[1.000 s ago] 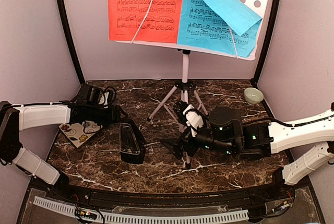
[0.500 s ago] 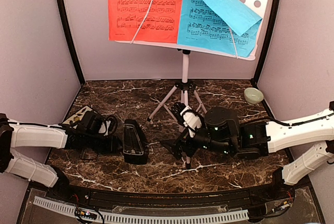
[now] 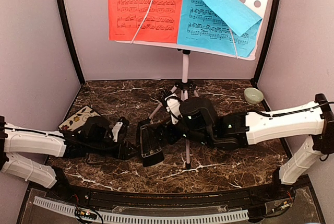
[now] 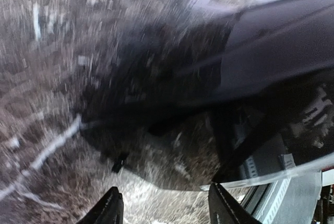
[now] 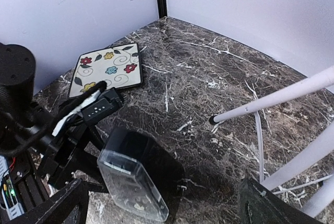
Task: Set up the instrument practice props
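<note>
The white perforated music stand (image 3: 185, 67) stands at the back on tripod legs (image 5: 271, 101). It carries a red sheet (image 3: 143, 7) and a blue sheet (image 3: 209, 25), with another blue sheet curling over the top. The black pyramid-shaped metronome (image 3: 150, 144) stands upright on the marble, clear face showing (image 5: 138, 179). My left gripper (image 3: 128, 148) sits low just left of it. Its fingers are apart with only marble between them (image 4: 164, 211), and the metronome (image 4: 209, 78) looms blurred just ahead. My right gripper (image 5: 164, 205) hovers open above the metronome's right side.
A square floral tile (image 3: 78, 118) lies at the left behind my left arm, also in the right wrist view (image 5: 107, 70). A small pale green bowl (image 3: 253, 95) sits at the back right. Grey walls close in the table on three sides.
My left gripper has swept right along the table, and the metronome has shifted right and turned with it. The right arm has reached left over the metronome.
</note>
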`<action>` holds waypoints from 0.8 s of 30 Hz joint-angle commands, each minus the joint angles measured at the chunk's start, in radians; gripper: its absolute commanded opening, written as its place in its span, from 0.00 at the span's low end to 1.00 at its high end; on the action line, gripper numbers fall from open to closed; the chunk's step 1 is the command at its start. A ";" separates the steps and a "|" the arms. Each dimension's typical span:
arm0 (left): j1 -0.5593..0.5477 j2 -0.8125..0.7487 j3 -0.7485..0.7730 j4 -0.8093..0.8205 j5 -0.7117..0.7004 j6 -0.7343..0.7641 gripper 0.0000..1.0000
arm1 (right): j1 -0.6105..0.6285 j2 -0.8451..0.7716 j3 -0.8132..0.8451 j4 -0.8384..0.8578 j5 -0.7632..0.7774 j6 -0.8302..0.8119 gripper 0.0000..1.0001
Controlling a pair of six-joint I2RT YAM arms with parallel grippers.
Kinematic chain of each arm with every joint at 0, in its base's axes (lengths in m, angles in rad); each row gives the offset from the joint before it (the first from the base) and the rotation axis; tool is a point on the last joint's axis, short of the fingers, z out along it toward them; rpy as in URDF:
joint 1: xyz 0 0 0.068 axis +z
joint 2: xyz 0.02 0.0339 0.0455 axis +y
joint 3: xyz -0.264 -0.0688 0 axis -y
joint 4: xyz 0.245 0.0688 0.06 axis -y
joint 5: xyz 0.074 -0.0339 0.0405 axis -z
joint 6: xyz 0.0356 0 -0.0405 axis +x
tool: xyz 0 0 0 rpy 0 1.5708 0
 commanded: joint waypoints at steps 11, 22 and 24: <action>0.159 -0.350 -0.137 0.049 -0.100 0.029 0.71 | 0.052 0.252 0.269 -0.146 0.190 0.285 1.00; 0.159 -0.406 -0.099 -0.066 -0.169 0.107 0.78 | 0.086 0.403 0.353 -0.192 0.273 0.375 0.90; 0.160 -0.406 -0.096 -0.071 -0.165 0.110 0.80 | 0.086 0.425 0.349 -0.166 0.272 0.356 0.88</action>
